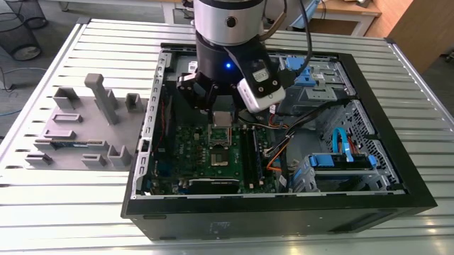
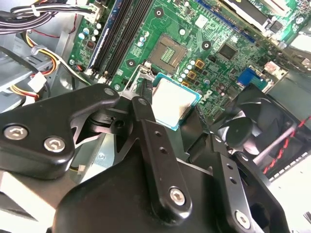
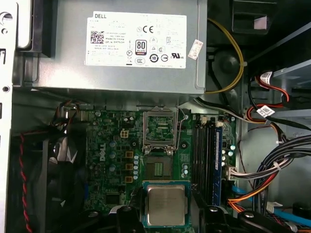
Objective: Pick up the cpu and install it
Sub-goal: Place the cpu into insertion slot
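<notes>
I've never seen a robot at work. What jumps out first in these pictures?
An open computer case lies on a metal table, with the robot arm reaching down into it. Its gripper holds the cpu, a shiny square chip, above the green motherboard, near the open socket.

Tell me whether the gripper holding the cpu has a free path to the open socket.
Probably yes: the gripper holds the cpu above the motherboard, the socket lies uncovered with its frame folded back, and nothing crosses between them.
</notes>
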Tool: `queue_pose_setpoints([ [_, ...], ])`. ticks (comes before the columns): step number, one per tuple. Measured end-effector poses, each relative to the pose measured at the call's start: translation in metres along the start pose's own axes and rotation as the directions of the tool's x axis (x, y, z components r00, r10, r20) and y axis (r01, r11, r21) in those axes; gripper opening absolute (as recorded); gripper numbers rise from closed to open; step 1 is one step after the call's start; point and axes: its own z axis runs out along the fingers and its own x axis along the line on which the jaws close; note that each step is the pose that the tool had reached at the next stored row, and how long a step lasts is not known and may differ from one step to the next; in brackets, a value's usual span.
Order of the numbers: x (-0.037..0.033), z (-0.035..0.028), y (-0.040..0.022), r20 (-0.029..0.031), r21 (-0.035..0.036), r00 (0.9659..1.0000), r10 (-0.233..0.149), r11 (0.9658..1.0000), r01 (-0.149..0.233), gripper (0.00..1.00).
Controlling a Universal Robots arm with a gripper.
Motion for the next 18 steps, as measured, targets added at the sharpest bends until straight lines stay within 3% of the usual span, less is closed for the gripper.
queue_pose_setpoints([
  [5, 0.0010, 0.0088, -0.0002, 0.0010, 0.0025, 1.0000, 0.000, 1.0000, 0.000, 0.47],
  [12, 0.0011, 0.0094, -0.0002, 0.0008, 0.0035, 1.0000, 0.000, 1.0000, 0.000, 0.47],
  [13, 0.0011, 0.0095, -0.0002, -0.0019, 0.0034, 1.0000, 0.000, 1.0000, 0.000, 0.47],
  [16, 0.0010, 0.0095, -0.0002, -0.0193, 0.0031, 0.9998, 0.000, 1.0000, 0.000, 0.47],
  [18, 0.0011, 0.0095, -0.0002, -0.0205, 0.0031, 0.9998, 0.001, 1.0000, -0.001, 0.47],
])
